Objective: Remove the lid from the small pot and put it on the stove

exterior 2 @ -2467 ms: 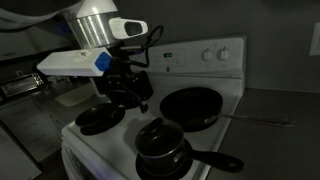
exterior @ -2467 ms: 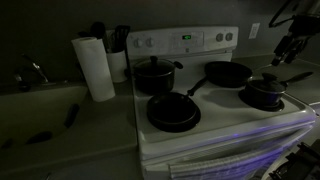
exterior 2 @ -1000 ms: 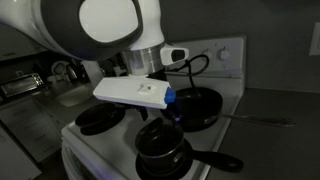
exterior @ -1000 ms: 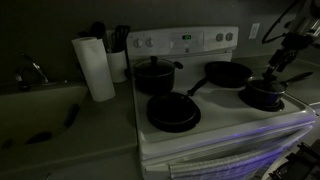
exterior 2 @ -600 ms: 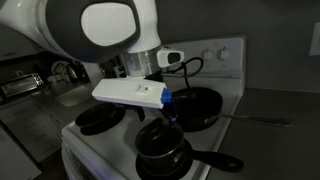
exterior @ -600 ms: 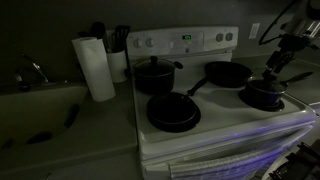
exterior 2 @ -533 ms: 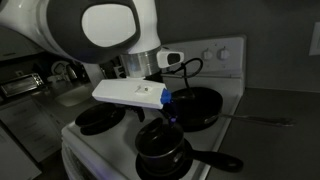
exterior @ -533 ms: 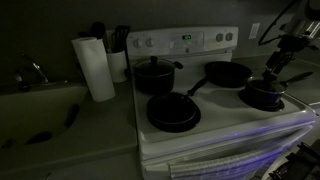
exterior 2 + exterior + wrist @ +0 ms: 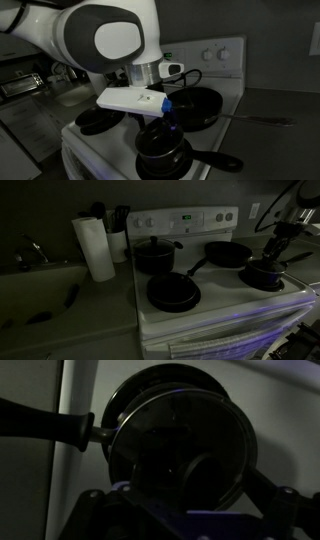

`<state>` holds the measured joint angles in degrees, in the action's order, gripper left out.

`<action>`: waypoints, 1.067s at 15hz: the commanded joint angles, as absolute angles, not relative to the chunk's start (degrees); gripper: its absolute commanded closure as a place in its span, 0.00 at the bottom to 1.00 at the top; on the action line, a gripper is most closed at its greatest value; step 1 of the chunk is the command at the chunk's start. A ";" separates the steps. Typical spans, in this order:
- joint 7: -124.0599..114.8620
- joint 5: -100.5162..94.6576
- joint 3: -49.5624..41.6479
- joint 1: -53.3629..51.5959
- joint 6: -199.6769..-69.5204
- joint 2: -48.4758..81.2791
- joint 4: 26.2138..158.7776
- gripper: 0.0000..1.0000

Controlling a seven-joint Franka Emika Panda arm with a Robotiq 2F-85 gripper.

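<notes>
The gripper hangs over the small pot, which sits on the front burner at one end of the white stove. In the wrist view its jaws stand wide apart, one on each side of the lid, and grasp nothing. Whether the fingertips touch the rim is too dark to tell. The lid is on the small pot, a see-through disc with a pale metal rim, and a long dark handle sticks out sideways from the pot. In an exterior view the gripper is just above the pot. In the opposite exterior view the arm's bulk fills much of the view, with the tool visible above the pot. Elsewhere on the stove are a taller black pot, a frying pan in front of it, and a second frying pan at the back. A paper towel roll stands on the tabletop beside the stove.
</notes>
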<state>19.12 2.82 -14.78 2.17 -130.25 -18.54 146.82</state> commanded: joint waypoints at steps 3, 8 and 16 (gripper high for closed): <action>16.61 2.35 -13.02 3.88 -130.54 -16.43 145.63 0.27; 14.63 2.35 -12.77 4.24 -129.90 -16.13 145.05 0.62; 10.58 0.62 -10.98 4.54 -129.32 -16.19 144.40 0.85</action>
<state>11.88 1.94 -12.70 2.87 -130.14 -17.74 145.25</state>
